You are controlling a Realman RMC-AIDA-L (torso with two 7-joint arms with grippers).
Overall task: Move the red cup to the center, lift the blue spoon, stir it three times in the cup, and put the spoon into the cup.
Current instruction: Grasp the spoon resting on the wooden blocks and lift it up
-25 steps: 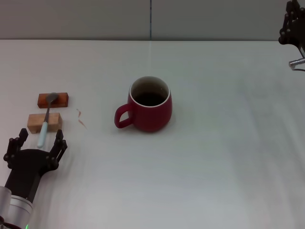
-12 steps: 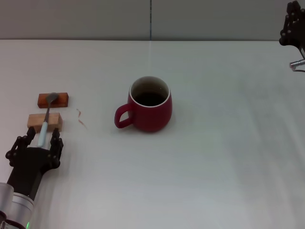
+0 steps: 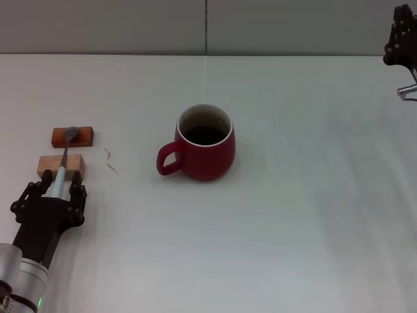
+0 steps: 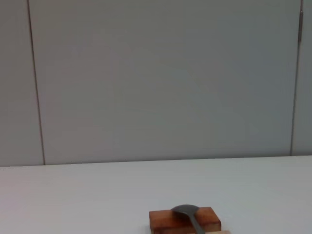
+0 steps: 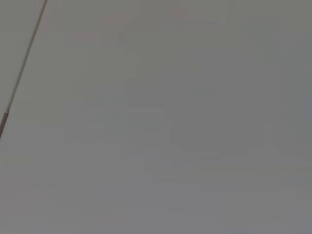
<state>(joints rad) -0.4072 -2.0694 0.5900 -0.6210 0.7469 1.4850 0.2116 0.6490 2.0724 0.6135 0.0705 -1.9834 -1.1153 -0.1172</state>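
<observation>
The red cup [image 3: 207, 153] stands upright near the middle of the white table [image 3: 293, 215], handle pointing toward my left side, with dark liquid inside. The blue spoon [image 3: 64, 160] lies across two wooden blocks at the far left, with its grey bowl on the far block and its pale blue handle toward me. My left gripper [image 3: 58, 181] is low at the handle's near end, open, with a finger on each side of the handle. The left wrist view shows the spoon's bowl [image 4: 185, 210]. My right gripper [image 3: 400, 40] is parked at the far right edge.
The spoon rests on a red-brown block [image 3: 83, 136] and a pale wooden block [image 3: 73, 164]; the red-brown block also shows in the left wrist view [image 4: 163, 220]. A small curly scrap [image 3: 111, 161] lies between the blocks and the cup. A grey wall stands behind the table.
My left gripper has moved forward along the table to the spoon's handle, and its fingers have narrowed around the handle's end. The cup, spoon and right arm have not moved.
</observation>
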